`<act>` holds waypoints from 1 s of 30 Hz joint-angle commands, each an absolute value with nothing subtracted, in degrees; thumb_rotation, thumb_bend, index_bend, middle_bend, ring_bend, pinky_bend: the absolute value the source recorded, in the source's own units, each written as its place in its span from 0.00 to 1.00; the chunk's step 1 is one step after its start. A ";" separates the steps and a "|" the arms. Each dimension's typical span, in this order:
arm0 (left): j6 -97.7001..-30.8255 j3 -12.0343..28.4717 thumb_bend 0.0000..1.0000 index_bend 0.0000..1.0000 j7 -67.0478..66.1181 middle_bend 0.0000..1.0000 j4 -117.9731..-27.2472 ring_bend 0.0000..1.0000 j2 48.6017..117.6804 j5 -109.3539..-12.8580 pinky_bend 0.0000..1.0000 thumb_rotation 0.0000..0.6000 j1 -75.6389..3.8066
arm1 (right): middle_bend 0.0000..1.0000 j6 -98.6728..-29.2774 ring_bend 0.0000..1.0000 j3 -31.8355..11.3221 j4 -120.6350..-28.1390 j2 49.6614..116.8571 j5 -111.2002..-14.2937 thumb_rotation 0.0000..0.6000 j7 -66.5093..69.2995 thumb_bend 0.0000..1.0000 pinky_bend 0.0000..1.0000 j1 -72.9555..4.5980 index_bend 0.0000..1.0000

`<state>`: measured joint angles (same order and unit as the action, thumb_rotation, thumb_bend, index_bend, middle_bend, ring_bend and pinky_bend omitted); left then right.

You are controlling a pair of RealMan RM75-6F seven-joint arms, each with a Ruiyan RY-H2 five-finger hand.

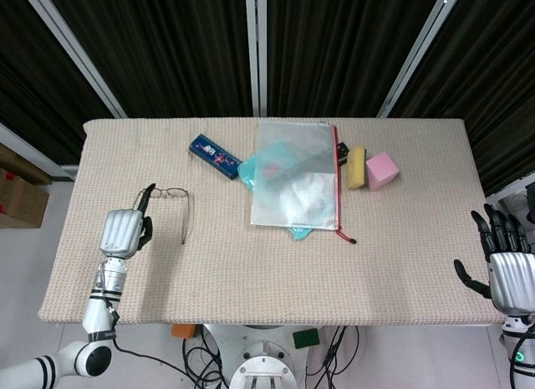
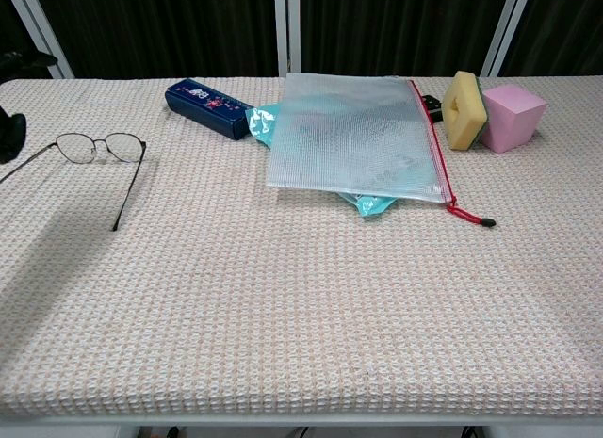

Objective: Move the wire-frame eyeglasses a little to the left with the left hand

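The wire-frame eyeglasses (image 1: 174, 197) lie flat on the woven table mat at the left, lenses toward the back and temples pointing to the front; they are also in the chest view (image 2: 98, 148). My left hand (image 1: 125, 230) is just left of them, its dark fingertips (image 1: 148, 194) reaching the frame's left corner. The fingers are mostly closed with nothing held between them. In the chest view only a dark part of the left hand (image 2: 9, 135) shows at the left edge, above the left temple. My right hand (image 1: 506, 268) hangs open past the table's right edge.
A blue pencil case (image 1: 214, 156) lies behind the glasses to the right. A clear zip pouch (image 1: 297, 184) over a teal item covers the middle. A yellow sponge (image 1: 356, 167) and a pink block (image 1: 382, 170) sit at the right rear. The table's left edge (image 1: 67, 230) is close.
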<state>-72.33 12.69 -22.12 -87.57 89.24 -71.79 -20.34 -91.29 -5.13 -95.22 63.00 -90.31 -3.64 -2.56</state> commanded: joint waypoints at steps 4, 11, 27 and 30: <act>-70.53 13.06 0.69 0.00 -28.09 0.96 -88.69 0.90 91.02 -66.27 0.96 1.00 -22.23 | 0.00 -90.80 0.00 -5.03 -94.28 63.41 -90.02 1.00 -2.86 0.33 0.00 -2.72 0.00; -67.51 12.88 0.70 0.00 -31.92 0.96 -90.01 0.90 90.40 -59.76 0.96 1.00 -23.59 | 0.00 -90.17 0.00 -4.86 -93.36 63.86 -89.71 1.00 -2.51 0.33 0.00 -2.93 0.00; -55.15 14.96 0.72 0.06 -41.94 0.97 -84.11 0.92 90.78 -40.04 0.97 1.00 -34.97 | 0.00 -89.42 0.00 -5.04 -92.29 64.48 -88.52 1.00 -2.42 0.33 0.00 -3.20 0.00; -54.89 14.58 0.73 0.09 -44.52 0.98 -83.14 0.92 90.47 -35.80 0.97 1.00 -37.00 | 0.00 -89.19 0.00 -5.17 -91.99 64.58 -88.02 1.00 -2.29 0.33 0.00 -3.23 0.00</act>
